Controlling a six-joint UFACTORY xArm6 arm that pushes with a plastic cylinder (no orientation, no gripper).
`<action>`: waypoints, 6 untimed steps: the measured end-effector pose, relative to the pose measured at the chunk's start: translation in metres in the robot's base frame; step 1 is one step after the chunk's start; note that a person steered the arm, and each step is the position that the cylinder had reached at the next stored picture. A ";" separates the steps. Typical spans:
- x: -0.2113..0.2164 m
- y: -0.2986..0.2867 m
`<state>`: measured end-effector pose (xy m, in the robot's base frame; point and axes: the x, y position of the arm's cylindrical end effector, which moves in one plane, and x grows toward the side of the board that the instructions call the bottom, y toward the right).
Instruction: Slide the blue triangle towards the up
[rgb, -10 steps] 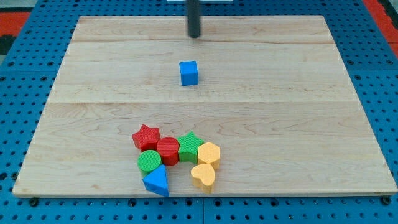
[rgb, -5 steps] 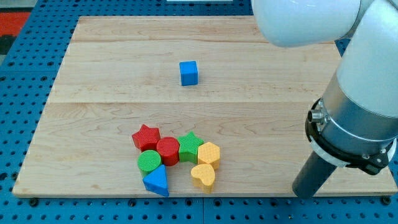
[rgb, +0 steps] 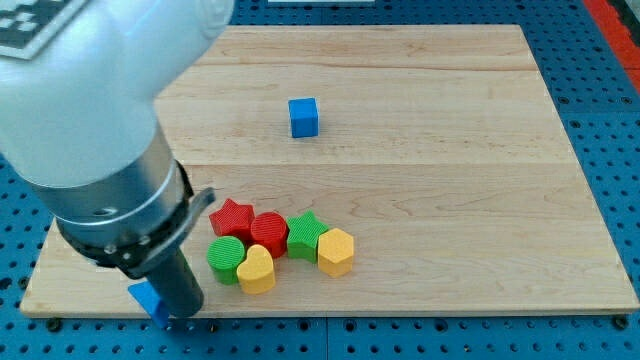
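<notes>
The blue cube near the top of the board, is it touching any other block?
Apart. The camera view shows the blue cube alone, with bare wood all around it; the nearest block, the red star, lies well toward the view's bottom.

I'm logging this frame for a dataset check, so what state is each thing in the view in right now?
blue triangle: near the board's bottom-left edge, mostly hidden behind the rod.
my tip: down beside the blue triangle, on its right.
blue cube: alone, upper middle.
red star, red cylinder, green star, green cylinder, yellow heart, yellow hexagon: packed in one cluster.
</notes>
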<state>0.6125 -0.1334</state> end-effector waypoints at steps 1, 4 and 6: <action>-0.008 0.000; 0.006 0.043; 0.005 0.007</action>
<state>0.6178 -0.1264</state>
